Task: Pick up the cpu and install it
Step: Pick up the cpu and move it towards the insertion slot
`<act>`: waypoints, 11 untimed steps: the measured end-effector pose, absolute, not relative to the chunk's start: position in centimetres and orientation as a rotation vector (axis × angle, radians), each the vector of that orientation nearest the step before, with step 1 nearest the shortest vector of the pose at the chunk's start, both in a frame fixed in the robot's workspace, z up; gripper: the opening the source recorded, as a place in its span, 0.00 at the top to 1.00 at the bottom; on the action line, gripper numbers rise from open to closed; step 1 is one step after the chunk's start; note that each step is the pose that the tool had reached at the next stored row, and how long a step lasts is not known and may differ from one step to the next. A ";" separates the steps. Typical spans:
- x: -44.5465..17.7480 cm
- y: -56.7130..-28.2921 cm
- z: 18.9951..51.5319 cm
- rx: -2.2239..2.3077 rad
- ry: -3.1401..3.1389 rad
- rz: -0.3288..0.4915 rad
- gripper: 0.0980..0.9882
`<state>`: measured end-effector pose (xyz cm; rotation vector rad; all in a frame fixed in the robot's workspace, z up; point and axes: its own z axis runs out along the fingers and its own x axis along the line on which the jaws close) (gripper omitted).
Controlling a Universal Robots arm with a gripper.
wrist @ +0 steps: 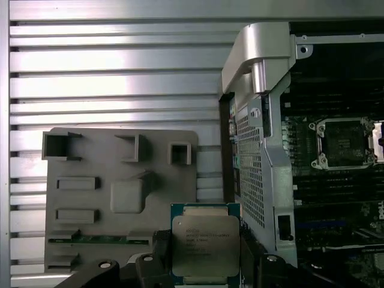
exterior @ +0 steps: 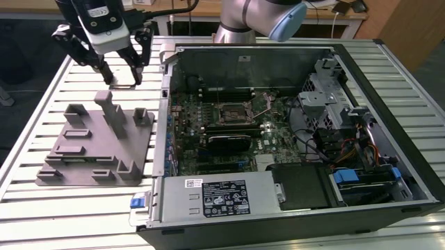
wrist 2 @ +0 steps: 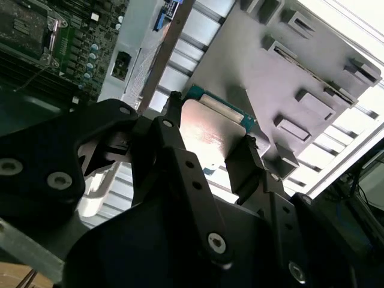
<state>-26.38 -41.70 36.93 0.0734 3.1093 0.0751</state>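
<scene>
Silver-topped and green-edged, the cpu sits clamped between the two black fingers of the pincer, its flat metal lid facing the first wrist view. The second wrist view shows the same hold from behind the linkage, a finger pressed to each opposite edge of the chip.

In the exterior view the pincer hangs over the slatted metal worktop at the exterior view's left, near the far end of the grey fixture block and just beside the open computer case. The chip is held clear of the fixture block, whose posts and shallow pockets lie below it in the first wrist view.

Inside the case the motherboard lies flat, with the black square cpu socket near its middle, well apart from the carried chip. The silver robot arm reaches in from beyond the case.
</scene>
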 end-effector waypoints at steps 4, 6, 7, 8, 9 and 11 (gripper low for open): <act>-25.5 -41.7 36.9 0.074 3.109 0.075 0.50; -25.1 -41.7 36.9 0.074 3.109 0.075 0.50; -24.9 -41.7 36.9 0.073 3.109 0.075 0.50; -24.7 -41.7 36.9 0.074 3.109 0.075 0.50; -24.5 -41.7 36.9 0.073 3.109 0.075 0.50; -24.0 -41.7 36.9 0.073 3.109 0.075 0.50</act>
